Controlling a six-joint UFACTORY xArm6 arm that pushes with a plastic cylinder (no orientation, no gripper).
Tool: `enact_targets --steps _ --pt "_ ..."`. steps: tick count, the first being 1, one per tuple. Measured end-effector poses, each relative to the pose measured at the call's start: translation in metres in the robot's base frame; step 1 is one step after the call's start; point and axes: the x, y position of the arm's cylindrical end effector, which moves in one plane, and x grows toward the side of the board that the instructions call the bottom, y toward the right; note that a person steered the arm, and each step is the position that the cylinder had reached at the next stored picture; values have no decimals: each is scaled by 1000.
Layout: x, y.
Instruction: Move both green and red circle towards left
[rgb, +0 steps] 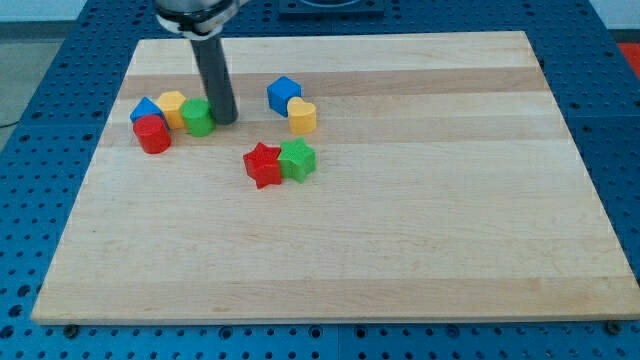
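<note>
Wooden tabletop with eight small blocks, read from the view's left to the view's right. A cluster of four lies to the left of my tip. It consists of a blue block of uncertain shape at the far left, the red circle just below and touching it, a yellow block between them and the tip, and the green circle closest of all. The tip stands at the green circle's right flank, touching it or very nearly so. That is the side from which a leftward push has to be given, so the placement suits the task. The red circle lies farther left and slightly lower than the tip, with the green circle partly between them. A straight push might carry both, but the blue and yellow blocks crowd the path and could be dragged along or deflect the circles. To the tip's right and well apart from it, a red star and a green star touch each other lower down, while a blue cube and a yellow heart sit side by side at about the tip's level. These four take no part in the task. The arm carries no pincer, only a dark rod, so nothing is opened, closed or clamped.
</note>
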Motion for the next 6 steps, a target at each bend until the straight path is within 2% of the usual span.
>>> enact_targets --steps 4,5,6 --pt "1 -22" --pt "12 18" --pt "42 65"
